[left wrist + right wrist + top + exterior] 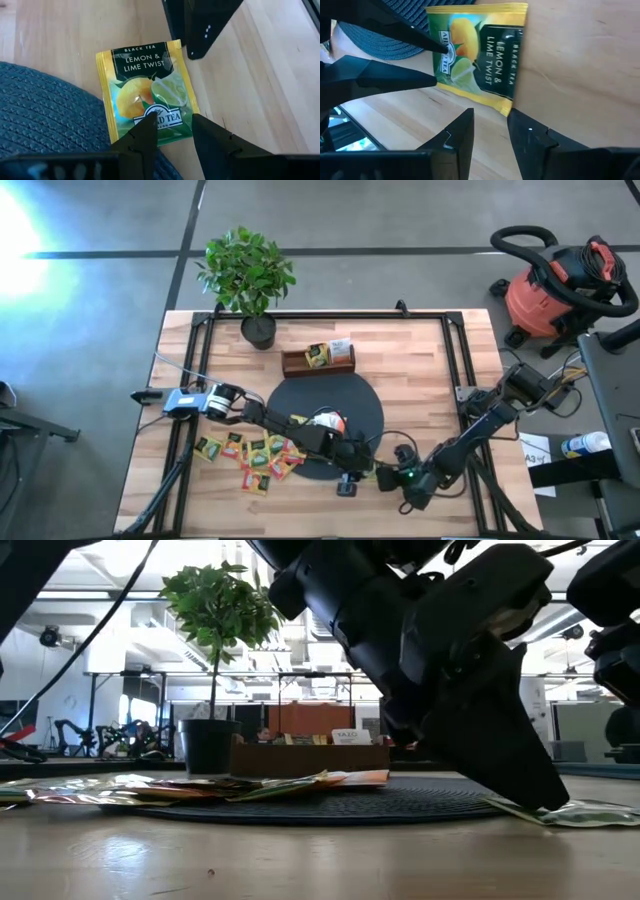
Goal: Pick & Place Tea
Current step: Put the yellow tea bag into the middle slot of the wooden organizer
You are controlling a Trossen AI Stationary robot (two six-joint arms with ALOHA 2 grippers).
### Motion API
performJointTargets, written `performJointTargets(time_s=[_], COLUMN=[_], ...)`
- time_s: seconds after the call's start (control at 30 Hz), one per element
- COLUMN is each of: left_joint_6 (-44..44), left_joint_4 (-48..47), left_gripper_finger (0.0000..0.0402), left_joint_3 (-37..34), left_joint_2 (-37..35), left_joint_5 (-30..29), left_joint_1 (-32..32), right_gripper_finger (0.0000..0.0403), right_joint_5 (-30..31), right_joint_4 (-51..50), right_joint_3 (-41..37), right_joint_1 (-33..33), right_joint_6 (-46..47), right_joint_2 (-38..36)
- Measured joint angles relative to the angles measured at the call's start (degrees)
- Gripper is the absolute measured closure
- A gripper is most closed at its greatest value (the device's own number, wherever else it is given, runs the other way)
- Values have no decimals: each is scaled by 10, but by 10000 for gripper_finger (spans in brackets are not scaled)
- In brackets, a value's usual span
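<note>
- One lemon tea sachet (147, 92) lies flat on the table (420, 370), beside the black mat (45, 120).
- Left gripper (172, 131) touches its near edge, fingers narrowly apart, holding nothing.
- Right gripper (490, 125) waits opposite, fingers narrow too.

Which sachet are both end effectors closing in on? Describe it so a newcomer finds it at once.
Start at the black disc in the middle of the table. At its near right edge, one yellow-bordered sachet lies flat on the bare wood, apart from the pile. It alone reads Lemon & Lime Twist.
</note>
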Motion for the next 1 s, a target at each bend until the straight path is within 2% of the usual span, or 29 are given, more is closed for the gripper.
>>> performJointTargets(time_s=[0.33,0.63,0.7,0.87,1.0], left_joint_6=[-24,-33,-33,-35,-35], left_joint_4=[12,16,7,-16,-75], left_gripper_finger=[298,298,298,298,298], left_joint_3=[0,0,0,0,0], left_joint_2=[1,-6,-18,-57,-101], left_joint_5=[0,0,0,-16,-62], left_joint_1=[0,-2,-3,-5,-10], right_gripper_finger=[305,376,390,394,395], right_joint_5=[16,26,30,37,55], right_joint_4=[-9,-35,-42,-63,-141], right_joint_3=[0,0,0,4,20], right_joint_1=[-6,-7,-7,-8,-14], right_joint_6=[-14,-11,-15,-56,-123], right_joint_2=[5,5,5,0,-23])
